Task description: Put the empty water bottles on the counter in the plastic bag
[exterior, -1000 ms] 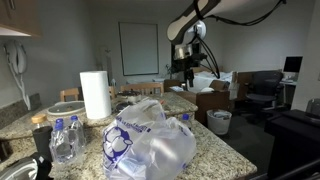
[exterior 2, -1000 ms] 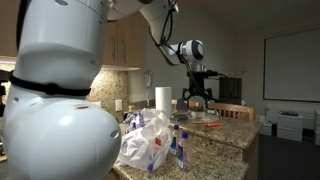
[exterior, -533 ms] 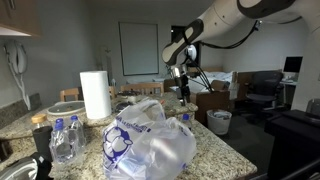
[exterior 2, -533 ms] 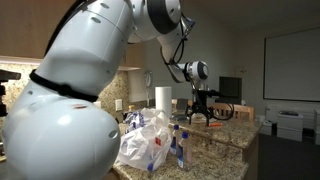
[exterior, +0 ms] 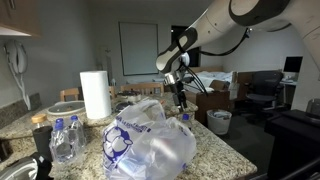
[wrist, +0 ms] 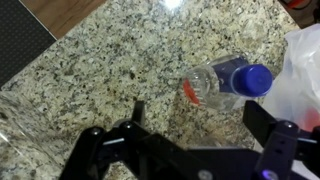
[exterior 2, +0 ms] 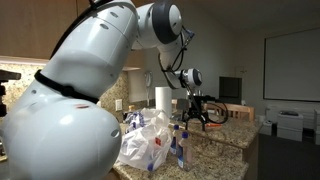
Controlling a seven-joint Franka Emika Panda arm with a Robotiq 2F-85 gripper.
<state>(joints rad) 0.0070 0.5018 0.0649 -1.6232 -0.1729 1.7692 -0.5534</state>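
One water bottle (exterior: 185,119) sits mostly hidden behind the plastic bag (exterior: 150,140).

Grey walls, whiteboard (exterior: 138,49) (blank), wooden cabinets (exterior 2: 22,30), dark armchair (exterior: 262,88).

I pick out a white paper towel roll (exterior: 95,95) standing upright. Behind it and to its right, a whiteboard (exterior: 138,50) hangs on the wall. Left of the roll hangs a wall phone (exterior: 18,60). Far right of it, lower down, a lined waste bin (exterior: 220,122) sits by a cardboard box (exterior: 212,101).
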